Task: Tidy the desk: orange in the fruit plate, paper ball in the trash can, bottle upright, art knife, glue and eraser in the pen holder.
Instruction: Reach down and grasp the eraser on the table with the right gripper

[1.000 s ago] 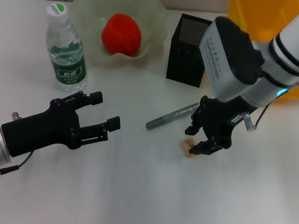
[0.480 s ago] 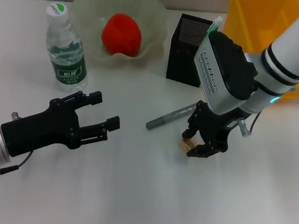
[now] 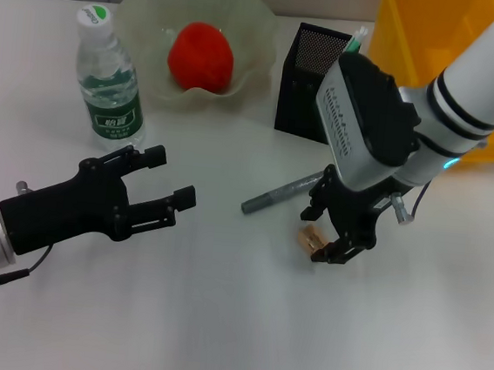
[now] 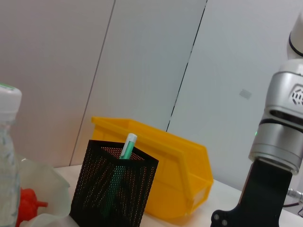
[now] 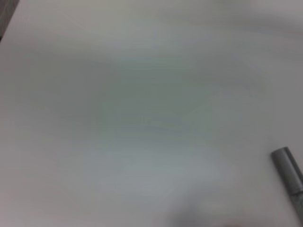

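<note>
A: What is the right gripper (image 3: 323,236) working on?
B: Its fingers are standing apart around the eraser (image 3: 311,238) lying on the desk (image 3: 216,322). It looks light and rubbery; pinching its flat sides should hold.
A: Anything crowding it?
B: The grey art knife (image 3: 283,194) is lying just beside it, with the pen holder (image 3: 311,82) beyond. The left gripper (image 3: 161,185) is hovering open, well apart.
</note>
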